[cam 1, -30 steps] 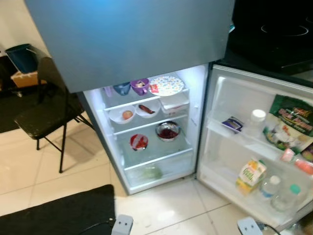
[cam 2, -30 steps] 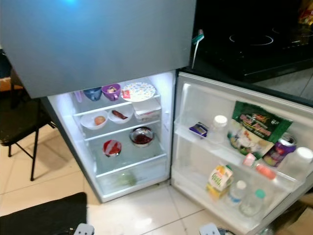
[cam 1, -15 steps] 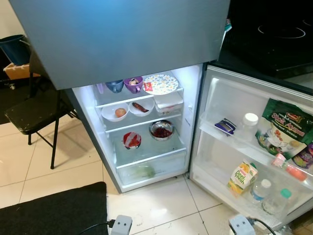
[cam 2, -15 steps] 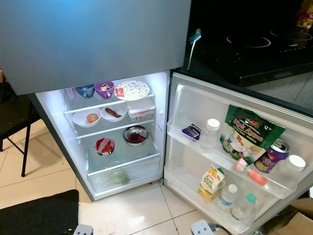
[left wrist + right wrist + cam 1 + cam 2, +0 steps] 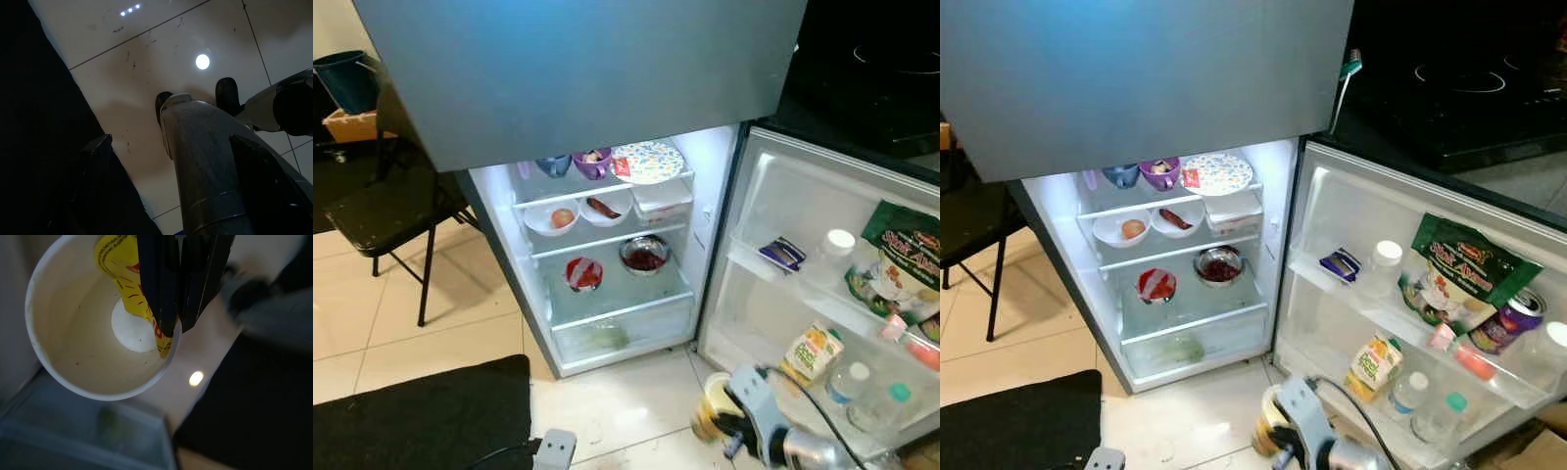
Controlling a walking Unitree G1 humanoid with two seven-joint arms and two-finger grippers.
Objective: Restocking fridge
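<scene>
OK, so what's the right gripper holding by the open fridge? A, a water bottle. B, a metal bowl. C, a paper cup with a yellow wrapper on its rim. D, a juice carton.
C: the right gripper is shut on the rim of the paper cup, pinching the yellow wrapper, low in front of the open fridge.

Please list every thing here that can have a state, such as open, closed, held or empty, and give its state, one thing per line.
Grey fridge lower door: open.
Grey freezer upper door: closed.
Right gripper: shut on the cup's rim.
White paper cup with yellow label: held, no contents seen inside.
Metal bowl: uncovered, red food inside.
Orange juice carton: upright in the door's bottom rack.
</scene>
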